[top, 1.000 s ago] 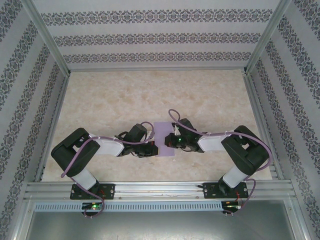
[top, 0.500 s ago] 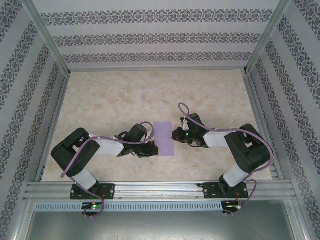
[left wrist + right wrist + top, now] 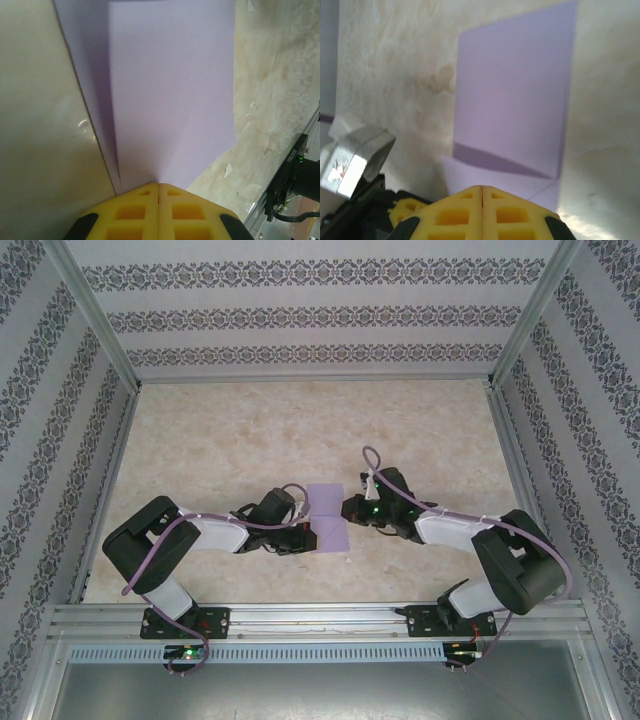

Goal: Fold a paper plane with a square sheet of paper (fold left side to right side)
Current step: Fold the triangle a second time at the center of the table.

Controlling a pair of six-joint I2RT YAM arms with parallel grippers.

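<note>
1. Near the front of the marbled table, between the two arms, the lavender sheet of paper lies folded into a tall narrow rectangle.
2. Left gripper sits at the sheet's near left edge. On its wrist camera the yellow fingers are pressed tight together, with the paper running right up to their tips. It is impossible to tell whether a layer is nipped between them.
3. Right gripper is just beside the sheet's right edge. Its fingers are closed flush too, and the paper spreads ahead of them, its near flap slightly raised and casting a shadow.
</note>
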